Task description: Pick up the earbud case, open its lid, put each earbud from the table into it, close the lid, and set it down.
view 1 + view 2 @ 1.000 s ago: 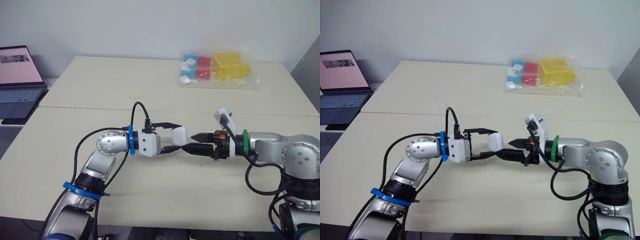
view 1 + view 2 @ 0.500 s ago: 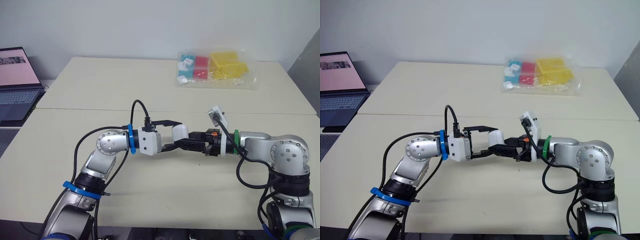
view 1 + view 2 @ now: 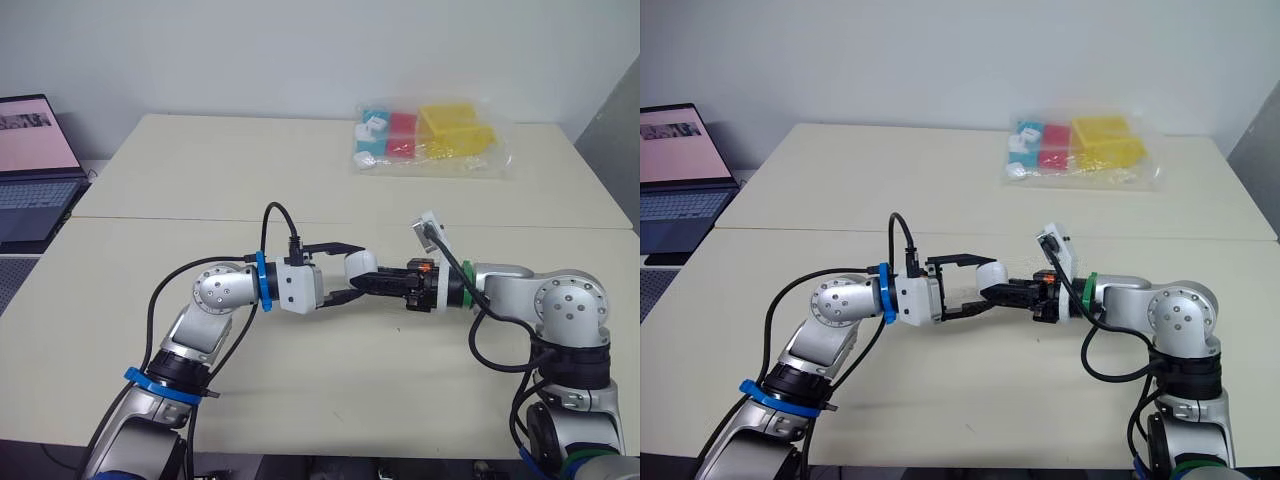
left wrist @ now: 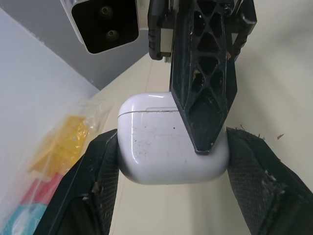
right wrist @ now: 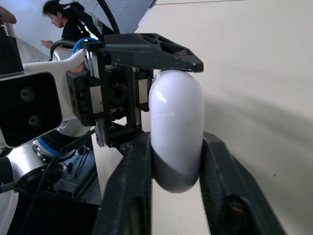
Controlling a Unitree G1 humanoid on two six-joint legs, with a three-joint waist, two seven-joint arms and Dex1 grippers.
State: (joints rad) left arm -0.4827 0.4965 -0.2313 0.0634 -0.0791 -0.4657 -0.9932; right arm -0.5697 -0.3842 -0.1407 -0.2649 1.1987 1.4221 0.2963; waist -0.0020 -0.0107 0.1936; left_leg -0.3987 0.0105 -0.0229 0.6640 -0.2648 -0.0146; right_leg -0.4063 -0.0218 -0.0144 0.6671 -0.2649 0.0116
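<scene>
Left hand [image 3: 356,272] is clamped on the glossy white rounded earbud case [image 4: 156,142], held above the middle of the pale beige table [image 3: 200,180]. Right hand [image 3: 1002,293] pinches the same case from the opposite side, lid closed.

Pale beige table [image 3: 200,165], a seam [image 3: 150,215] was seen across its middle, clear bag of coloured blocks [image 3: 432,140] was laid at one o'clock.

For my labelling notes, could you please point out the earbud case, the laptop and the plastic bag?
earbud case [image 4: 146,147], left wrist view, white front face
laptop [image 3: 35,200], left eye view, keyboard
plastic bag [image 3: 430,138], left eye view, middle
</scene>
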